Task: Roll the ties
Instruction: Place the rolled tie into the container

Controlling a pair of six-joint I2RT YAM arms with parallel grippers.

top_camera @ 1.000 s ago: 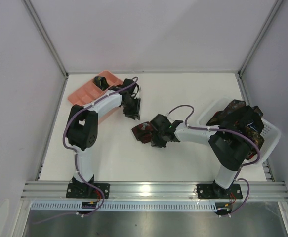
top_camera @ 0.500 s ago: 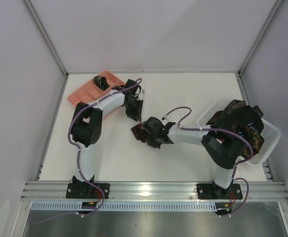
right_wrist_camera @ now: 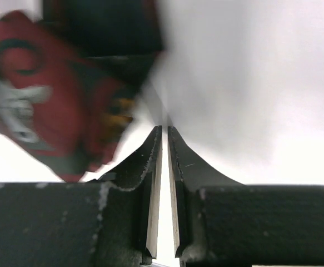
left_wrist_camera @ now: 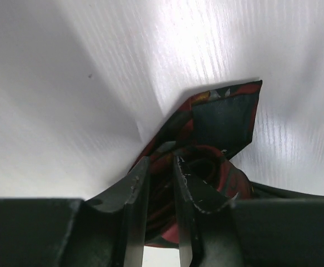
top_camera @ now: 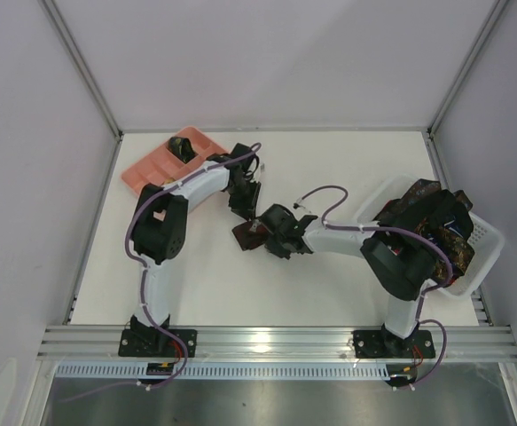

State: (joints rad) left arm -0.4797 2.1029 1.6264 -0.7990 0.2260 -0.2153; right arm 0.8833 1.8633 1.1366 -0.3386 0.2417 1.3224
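Observation:
A dark tie with red patterning (top_camera: 244,237) lies rolled up at mid-table. In the left wrist view its pointed flap (left_wrist_camera: 223,114) sticks up behind the coil. My left gripper (left_wrist_camera: 160,161) comes down from the far side (top_camera: 250,216) and is shut on the coil's outer layers, with red fabric filling the narrow gap between its fingers. My right gripper (right_wrist_camera: 162,128) sits just right of the roll (top_camera: 272,232), its jaws almost together with only bare white table showing between them. The roll (right_wrist_camera: 45,94) looms blurred to its left.
A pink compartment tray (top_camera: 156,169) at the back left holds one rolled tie (top_camera: 184,145) in a far slot. A white mesh basket (top_camera: 487,238) at the right edge is heaped with several loose ties (top_camera: 426,213). Walls close the table's back and sides.
My left arm has edged down at the roll, and its jaws have narrowed slightly. My right arm has slid a little toward the back, close beside the roll.

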